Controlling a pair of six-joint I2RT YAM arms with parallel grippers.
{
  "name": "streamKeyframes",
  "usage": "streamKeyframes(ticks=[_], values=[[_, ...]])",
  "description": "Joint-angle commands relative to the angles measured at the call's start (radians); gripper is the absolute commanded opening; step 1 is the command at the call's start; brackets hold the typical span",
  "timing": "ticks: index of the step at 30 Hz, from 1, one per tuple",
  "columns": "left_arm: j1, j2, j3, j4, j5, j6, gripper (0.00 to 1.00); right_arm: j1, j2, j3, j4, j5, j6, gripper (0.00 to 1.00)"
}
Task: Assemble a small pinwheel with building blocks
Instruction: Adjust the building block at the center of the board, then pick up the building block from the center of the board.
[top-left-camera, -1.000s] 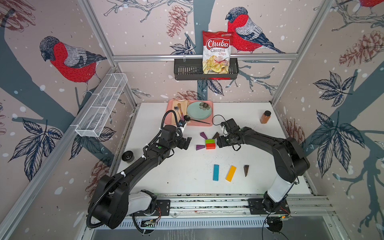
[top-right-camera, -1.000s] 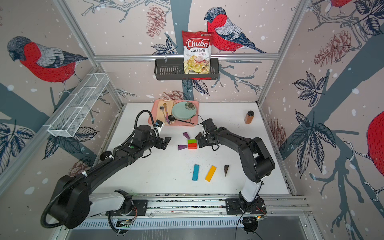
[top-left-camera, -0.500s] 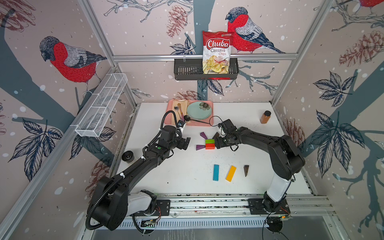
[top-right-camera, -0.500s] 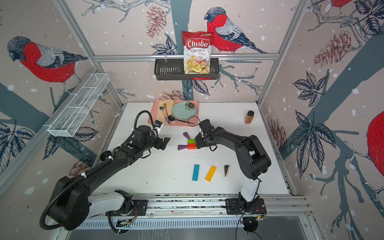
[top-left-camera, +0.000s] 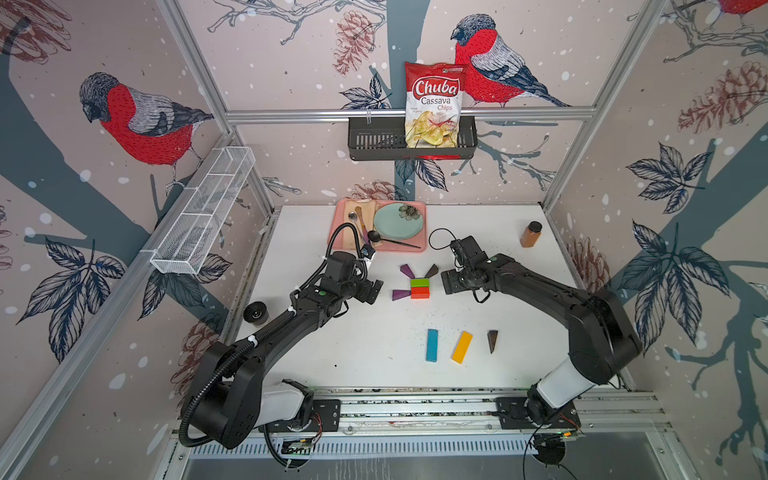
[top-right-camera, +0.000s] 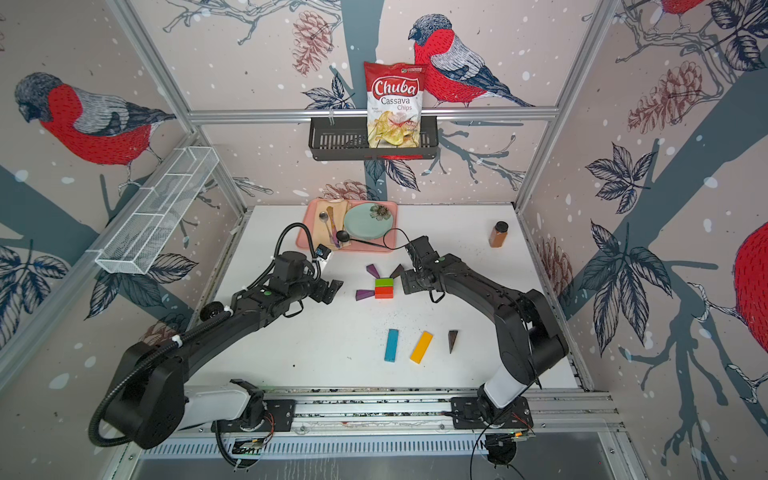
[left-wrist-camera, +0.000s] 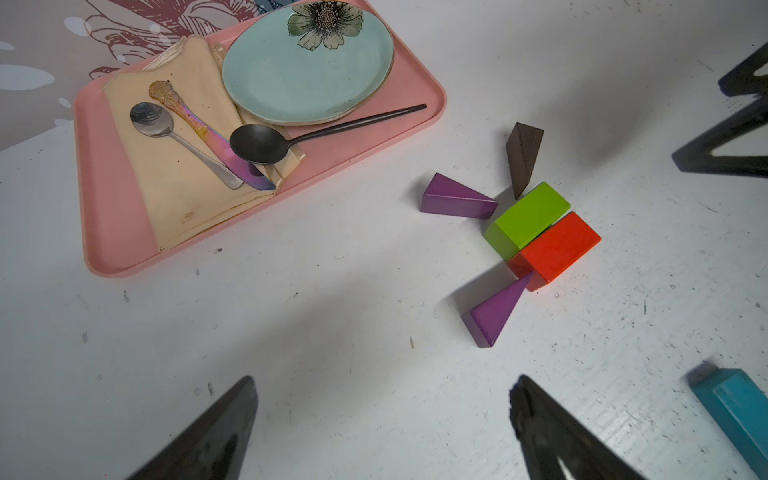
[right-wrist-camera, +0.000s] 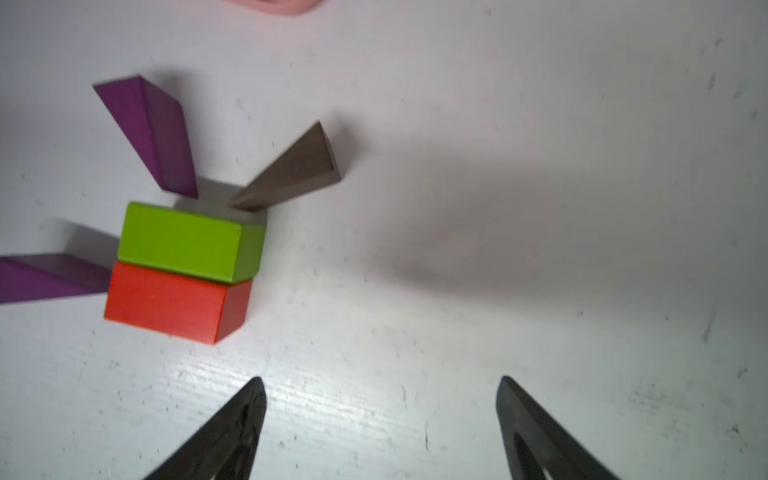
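Observation:
The pinwheel's hub, a green brick (top-left-camera: 419, 283) against a red brick (top-left-camera: 419, 293), lies mid-table. Two purple wedges (top-left-camera: 407, 271) (top-left-camera: 401, 294) and a brown wedge (top-left-camera: 432, 271) point at its corners. Nearer the front lie a blue bar (top-left-camera: 432, 345), a yellow bar (top-left-camera: 462, 347) and another brown wedge (top-left-camera: 492, 340). My left gripper (top-left-camera: 374, 291) (left-wrist-camera: 384, 380) hovers open and empty left of the hub. Right of the hub, my right gripper (top-left-camera: 446, 282) (right-wrist-camera: 381, 380) is also open, with only bare table between its fingers.
A pink tray (top-left-camera: 419, 247) with a plate, napkin and cutlery sits just behind the blocks. A brown spice bottle (top-left-camera: 530, 235) stands at the back right. A black round object (top-left-camera: 255, 312) lies at the table's left edge.
My right gripper has drawn back slightly to the right, away from the hub and the brown wedge. The left arm and the blocks have stayed put.

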Motion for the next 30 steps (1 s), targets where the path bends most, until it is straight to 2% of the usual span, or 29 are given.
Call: streamKeyframes(ticks=[1,5,8,13,17,20,22,24,29,30], values=[[-0.010,-0.011,-0.008,0.021,0.054,0.032,0.94,-0.006,-0.080,-0.074,-0.124,0.006,0.092,0.86],[-0.048,-0.023,-0.031,0.053,0.043,0.060,0.94,-0.048,-0.194,-0.145,-0.244,-0.052,0.273,0.82],[-0.055,-0.010,-0.028,0.080,0.069,0.067,0.94,-0.079,-0.210,-0.154,-0.296,-0.078,0.395,0.78],[-0.094,-0.006,-0.034,0.133,0.107,0.130,0.94,-0.054,-0.239,-0.196,-0.345,-0.041,0.476,0.76],[-0.096,-0.006,-0.038,0.160,0.112,0.129,0.93,-0.055,-0.293,-0.253,-0.326,-0.050,0.539,0.71],[-0.097,-0.007,-0.040,0.154,0.112,0.132,0.93,-0.034,-0.299,-0.234,-0.357,-0.005,0.524,0.72],[-0.096,-0.010,-0.051,0.163,0.112,0.132,0.93,-0.008,-0.306,-0.162,-0.335,0.061,0.405,0.74],[-0.095,-0.008,-0.059,0.176,0.110,0.126,0.93,0.013,-0.312,-0.080,-0.264,0.137,0.221,0.78],[-0.096,-0.010,-0.058,0.182,0.091,0.134,0.93,-0.011,-0.369,0.001,-0.015,-0.027,-0.662,0.83],[-0.097,-0.013,-0.059,0.181,0.080,0.135,0.93,-0.034,-0.380,-0.006,0.009,-0.055,-0.796,0.83]])
